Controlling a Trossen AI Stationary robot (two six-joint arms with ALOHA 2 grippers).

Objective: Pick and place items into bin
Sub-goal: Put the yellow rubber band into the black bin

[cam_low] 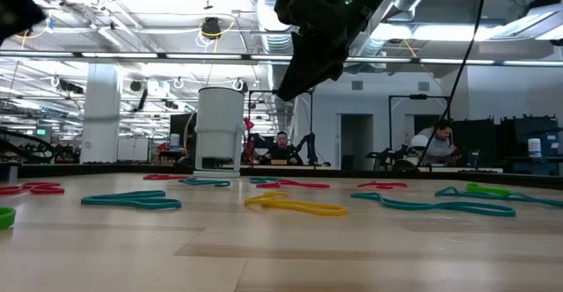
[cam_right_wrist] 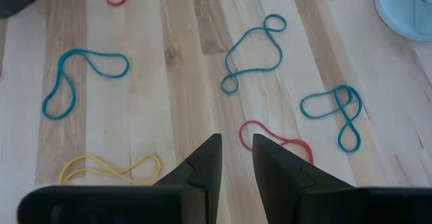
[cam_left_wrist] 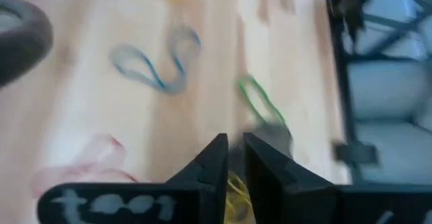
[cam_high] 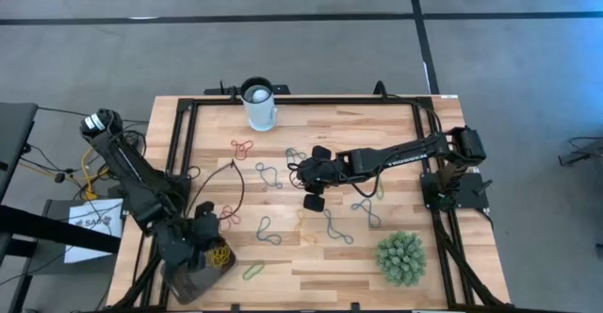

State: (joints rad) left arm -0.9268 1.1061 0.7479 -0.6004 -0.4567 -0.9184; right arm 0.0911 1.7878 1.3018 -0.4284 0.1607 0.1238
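Observation:
Many thin looped bands lie flat across the wooden table: red (cam_high: pixel 242 148), blue (cam_high: pixel 268 174), green (cam_high: pixel 252 271). The low view shows a yellow one (cam_low: pixel 295 206). The brownish-grey bin (cam_high: pixel 188 280) sits at the near left corner. My left gripper (cam_high: pixel 209 238) hovers at the bin's far edge, shut on nothing. My right gripper (cam_high: pixel 314 200) hangs part open over mid-table, well above the boards (cam_low: pixel 286 90). Below it lie a red band (cam_right_wrist: pixel 273 137) and a yellow band (cam_right_wrist: pixel 111 166). My left gripper holds nothing between its two fingers, which point down from above. Yellow bands lie below the fingertips, bunched in the bin.
A white cylindrical cup (cam_high: pixel 259 106) stands at the far edge. A spiky green plant ball (cam_high: pixel 400 256) sits near the right near corner. A black frame (cam_high: pixel 179 153) borders the tabletop. More bands lie in the left wrist view: green (cam_left_wrist: pixel 260 102), blue (cam_left_wrist: pixel 155 65).

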